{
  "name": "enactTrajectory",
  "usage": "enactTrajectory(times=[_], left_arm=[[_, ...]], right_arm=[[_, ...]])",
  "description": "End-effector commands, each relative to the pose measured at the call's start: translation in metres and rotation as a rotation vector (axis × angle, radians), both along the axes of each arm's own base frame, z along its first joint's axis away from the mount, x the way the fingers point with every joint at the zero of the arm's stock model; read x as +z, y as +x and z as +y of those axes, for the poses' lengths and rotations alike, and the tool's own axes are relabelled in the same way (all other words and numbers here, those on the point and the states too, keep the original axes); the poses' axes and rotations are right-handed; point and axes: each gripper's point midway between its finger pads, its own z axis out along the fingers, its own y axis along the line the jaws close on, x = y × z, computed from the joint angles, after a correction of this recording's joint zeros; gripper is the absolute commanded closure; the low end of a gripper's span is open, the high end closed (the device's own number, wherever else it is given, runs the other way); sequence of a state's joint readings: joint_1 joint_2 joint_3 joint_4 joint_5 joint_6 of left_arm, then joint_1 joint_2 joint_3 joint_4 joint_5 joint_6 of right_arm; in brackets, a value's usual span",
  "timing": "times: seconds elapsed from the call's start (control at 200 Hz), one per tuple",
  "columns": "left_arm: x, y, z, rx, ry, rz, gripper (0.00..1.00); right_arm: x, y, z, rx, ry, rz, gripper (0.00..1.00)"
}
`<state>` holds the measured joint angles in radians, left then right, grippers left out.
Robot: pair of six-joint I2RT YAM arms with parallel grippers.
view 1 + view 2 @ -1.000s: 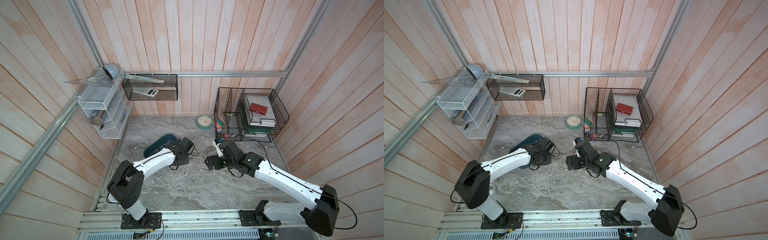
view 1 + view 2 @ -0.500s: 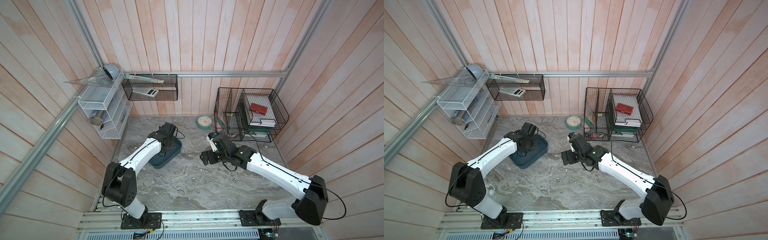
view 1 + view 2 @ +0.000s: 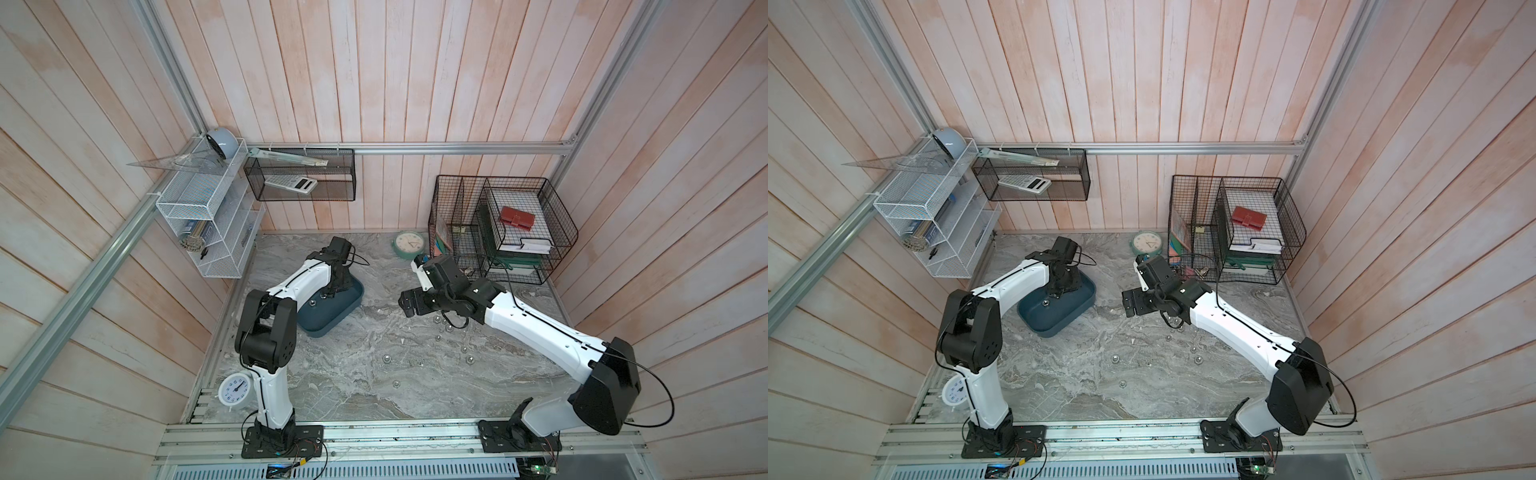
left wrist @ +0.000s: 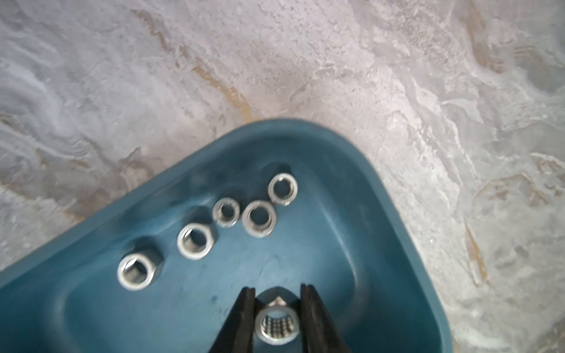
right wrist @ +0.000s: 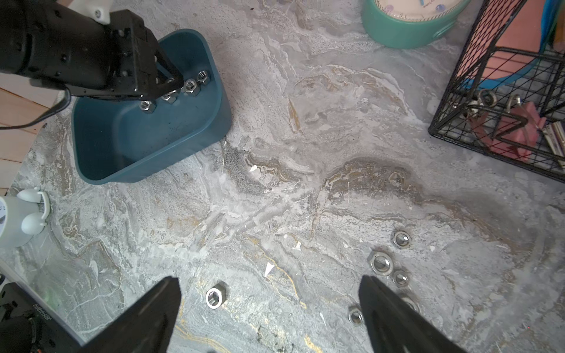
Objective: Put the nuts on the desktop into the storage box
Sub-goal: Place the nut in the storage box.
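**Left gripper** (image 4: 277, 292): It is positioned inside the storage box (image 4: 305, 126). The jaws are drawn almost together on one nut (image 4: 276, 328), which sits between the two black fingers with its threaded bore facing the wrist camera. That picture is somewhat blurred, so I record contact on both flanks as probable rather than certain. I cannot tell whether the nut touches the box floor.

**Box contents:** Five more nuts (image 4: 226, 212) lie flat on the blue floor in a loose curved row towards one rounded corner.

**Box position:** In both top views the storage box (image 3: 332, 322) (image 3: 1050, 322) stands on the rear-left part of the counter (image 3: 374, 270). It is set at an angle to the counter's edges, and the left arm reaches down into it from above.

**Right gripper** (image 5: 269, 281): The jaws are spread wide with nothing between them. It hovers over the middle of the counter, well apart from the box (image 5: 153, 143).

**Nuts on the counter:**
- A lone nut (image 5: 215, 298) lies on the counter below the gap between the fingers.
- A cluster of about five (image 5: 380, 262) lies just beside one finger, with one of them partly hidden behind it.
- In a top view, loose nuts (image 3: 387, 358) are scattered across the centre and right of the counter.

**Other items:**
- A mint-green clock (image 3: 409, 246) sits at the rear of the counter.
- A black wire basket (image 3: 498, 228) occupies the rear-right corner.
- A small white clock (image 3: 235, 388) stands at the front-left edge.
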<state>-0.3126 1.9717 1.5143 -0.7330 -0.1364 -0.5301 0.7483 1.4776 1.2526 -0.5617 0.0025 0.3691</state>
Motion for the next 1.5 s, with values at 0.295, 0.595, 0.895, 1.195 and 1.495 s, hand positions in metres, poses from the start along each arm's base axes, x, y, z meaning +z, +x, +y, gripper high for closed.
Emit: enactTrajectory(times=[0.295,0.595,0.895,1.195,1.495], left_arm=[[-0.024,0.030,-0.015,-0.044,-0.016,0.013,0.70],[-0.036,0.032,-0.019,-0.051,-0.022,0.038,0.61],[-0.012,0.025,-0.018,-0.040,-0.046,0.006,0.44],[0.030,0.004,-0.016,-0.020,-0.105,-0.062,0.22],[0.051,-0.033,-0.007,0.008,-0.132,-0.080,0.00]], right_arm=[[0.000,0.012,-0.004,-0.010,-0.002,0.020,0.02],[-0.002,0.016,-0.005,-0.016,-0.001,0.027,0.02],[-0.003,0.016,-0.003,-0.011,0.009,0.035,0.02],[-0.002,0.010,-0.004,-0.009,0.031,0.041,0.02],[-0.004,0.000,-0.006,-0.010,0.060,0.058,0.02]])
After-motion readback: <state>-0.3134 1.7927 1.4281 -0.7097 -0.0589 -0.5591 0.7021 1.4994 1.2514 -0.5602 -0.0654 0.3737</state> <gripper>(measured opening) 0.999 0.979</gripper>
